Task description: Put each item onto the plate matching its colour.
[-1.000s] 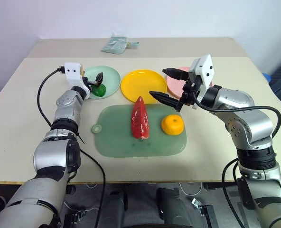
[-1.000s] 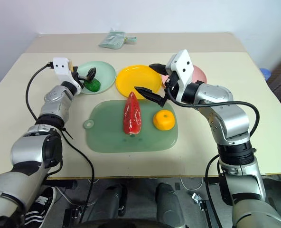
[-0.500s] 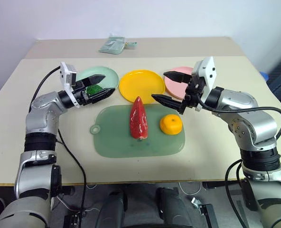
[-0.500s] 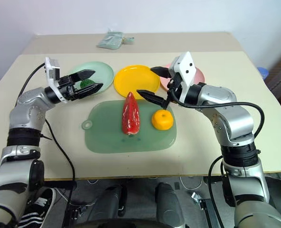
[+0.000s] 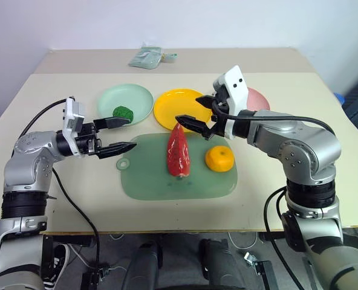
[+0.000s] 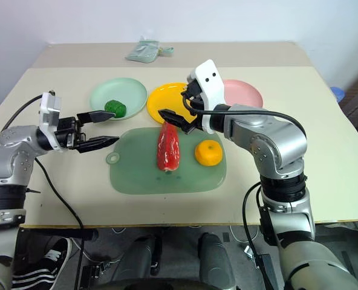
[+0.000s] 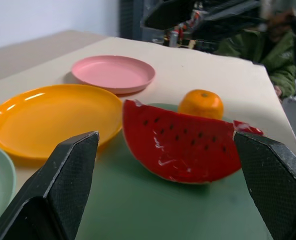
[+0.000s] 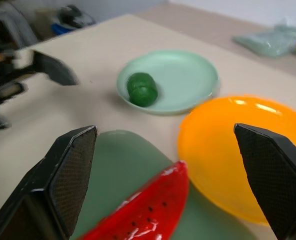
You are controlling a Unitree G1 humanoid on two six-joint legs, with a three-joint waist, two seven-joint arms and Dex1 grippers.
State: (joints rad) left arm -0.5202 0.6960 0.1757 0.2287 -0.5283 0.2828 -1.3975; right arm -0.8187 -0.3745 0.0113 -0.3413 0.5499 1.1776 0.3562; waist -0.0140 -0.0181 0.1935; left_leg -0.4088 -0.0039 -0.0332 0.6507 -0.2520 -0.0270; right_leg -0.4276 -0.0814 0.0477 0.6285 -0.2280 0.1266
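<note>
Pulled back from the mint green plate [image 5: 125, 103], the left gripper [image 5: 120, 133] hangs empty, fingers spread; the dark green lump [image 5: 123, 112] lies on that plate. Left wrist view: watermelon wedge [image 7: 180, 150] and mandarin [image 7: 201, 103] on the cutting mat [image 7: 138, 210]. Right wrist view: the right gripper's fingers [image 8: 63, 185] spread above the wedge.

Three plates in a row on the counter [image 5: 40, 96]: left plate [image 5: 139, 96] holds the lump [image 5: 123, 112], middle plate [image 5: 170, 112] and right plate [image 5: 259, 98] bare. Mat [image 5: 149, 178] before them carries wedge [image 5: 178, 151], mandarin [image 5: 219, 159] to its right. Pouch [image 5: 147, 57] behind.
</note>
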